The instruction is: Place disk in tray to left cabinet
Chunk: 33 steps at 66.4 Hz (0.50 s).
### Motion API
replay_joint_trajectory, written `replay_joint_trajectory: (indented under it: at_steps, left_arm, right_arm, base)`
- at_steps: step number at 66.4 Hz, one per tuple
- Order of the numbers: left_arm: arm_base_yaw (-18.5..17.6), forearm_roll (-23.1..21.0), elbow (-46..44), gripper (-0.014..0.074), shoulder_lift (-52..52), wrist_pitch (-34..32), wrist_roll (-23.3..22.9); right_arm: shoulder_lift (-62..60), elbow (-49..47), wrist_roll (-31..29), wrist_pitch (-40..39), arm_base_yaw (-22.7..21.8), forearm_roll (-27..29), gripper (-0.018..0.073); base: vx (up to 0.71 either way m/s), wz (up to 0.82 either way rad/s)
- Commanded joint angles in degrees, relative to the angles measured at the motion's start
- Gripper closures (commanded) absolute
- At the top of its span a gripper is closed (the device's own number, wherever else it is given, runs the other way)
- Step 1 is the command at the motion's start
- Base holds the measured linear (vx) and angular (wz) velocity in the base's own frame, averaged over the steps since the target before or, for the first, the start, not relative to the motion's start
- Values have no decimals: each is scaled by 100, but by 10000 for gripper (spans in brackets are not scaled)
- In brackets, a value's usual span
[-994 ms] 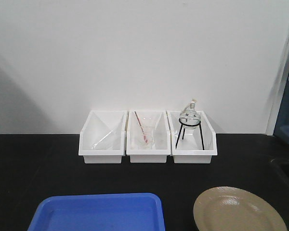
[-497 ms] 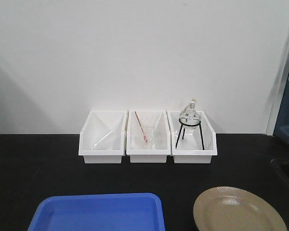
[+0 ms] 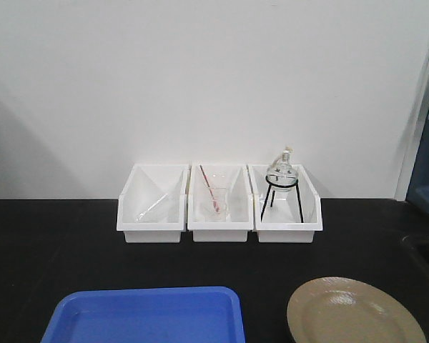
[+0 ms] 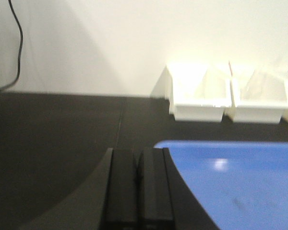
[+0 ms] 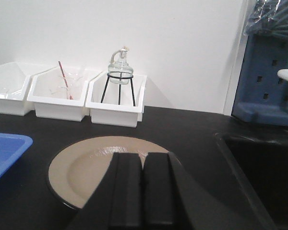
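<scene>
The disk (image 3: 354, 312) is seen lying flat, face up, on the black countertop (image 3: 57, 243) at btm right of the front view, not yet lifted. It is set near the blue tray (image 3: 146, 314), which is cut off at btm ctr-left, w/ a strip of bare counter left btwn them. The two are probably laid side by side so only a short transfer is needed. The left cabinet isn't shown in any view.

The R gripper (image 5: 143, 155) is framed low against the disk's near rim in its wrist view, fingers pressed together, nothing gripped. The L gripper (image 4: 138, 153) is likewise closed & empty, moving by the tray's left corner.

Behind, three white bins (image 3: 218, 232) are lined up along the wall. A beaker w/ red rod (image 3: 214, 200) is kept in the middle one and a glass burner on a wire stand (image 3: 281, 175) in the right one, likely boxed against tipping. No brand, label or writing can be read.
</scene>
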Motion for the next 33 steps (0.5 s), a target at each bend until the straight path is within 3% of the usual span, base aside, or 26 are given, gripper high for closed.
replay_joint_trajectory:
  at_steps: [1, 12, 20, 27, 33]
  left_arm:
    - [5, 1, 109, 603, -32, -908, -13]
    - [5, 1, -41, 603, -32, -1322, -6]
    - [5, 7, -600, 602, -32, -1303, 6]
    - [5, 128, -1439, 600, 77, -676, 173]
    - [5, 164, -2137, 600, 473, 419, 467]
  right_arm:
    - [-66, 124, -31, -691, 0, -26, 567]
    - [-66, -50, 0, -1284, 0, 8, 567]
    - [26, -835, 0, -462, 0, 180, 566]
    - [385, -1763, 0, 639, 0, 165, 564]
    - [864, -2424, 0, 1246, 0, 161, 563]
  base:
    - [0, 0]
    - [0, 0]
    - [0, 0]
    - [0, 0]
    - [0, 0]
